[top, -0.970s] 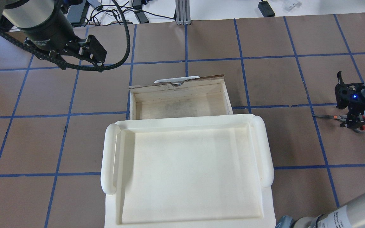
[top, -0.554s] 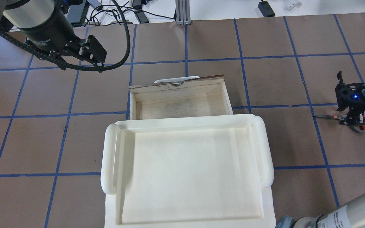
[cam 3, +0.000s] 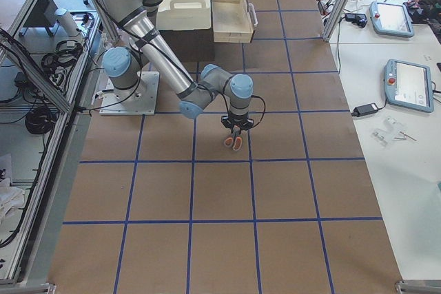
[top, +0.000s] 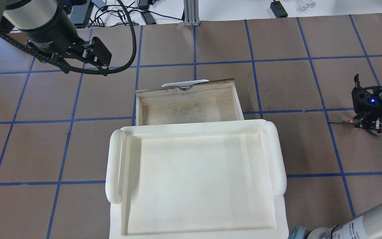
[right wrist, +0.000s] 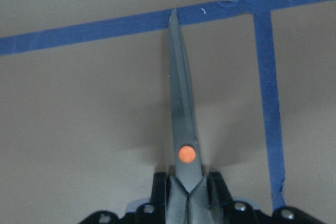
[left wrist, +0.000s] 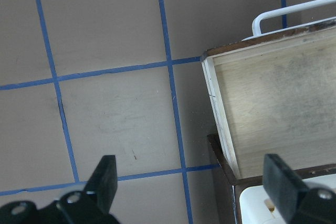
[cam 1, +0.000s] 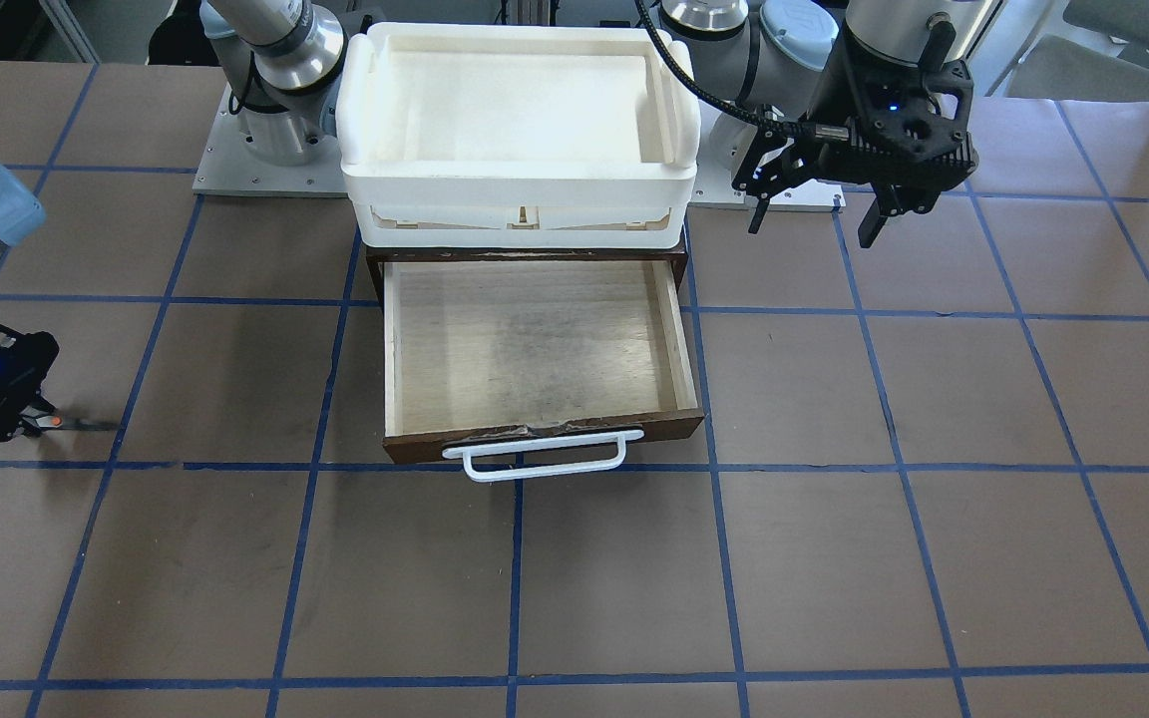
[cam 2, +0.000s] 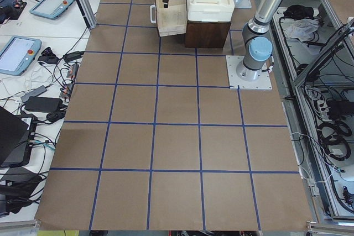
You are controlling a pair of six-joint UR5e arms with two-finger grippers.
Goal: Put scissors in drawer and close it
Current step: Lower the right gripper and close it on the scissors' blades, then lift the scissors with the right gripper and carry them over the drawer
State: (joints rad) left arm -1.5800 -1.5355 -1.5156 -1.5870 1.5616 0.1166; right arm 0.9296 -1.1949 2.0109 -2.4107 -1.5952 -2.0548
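Observation:
The scissors [right wrist: 184, 119] point their grey blades away from my right wrist camera, orange pivot dot showing. My right gripper [right wrist: 187, 190] is shut on them just behind the pivot, low over the table at the far right of the overhead view [top: 366, 125]. Their blade tip [top: 340, 121] sticks out toward the drawer. The drawer [top: 187, 111] is pulled open and empty, with its white handle [cam 1: 535, 457] on the chipped front. My left gripper [top: 96, 57] is open and empty, hovering left of the drawer, which shows in the left wrist view [left wrist: 278, 108].
A large white plastic tray [top: 114, 166] sits on top of the dark cabinet that holds the drawer. Brown table paper with a blue tape grid [cam 1: 714, 558] lies all around. Cables and power bricks [top: 144, 13] lie past the far edge.
My right gripper has closed in on the scissors. The handles now show less beside it. The left arm and the drawer have not moved.

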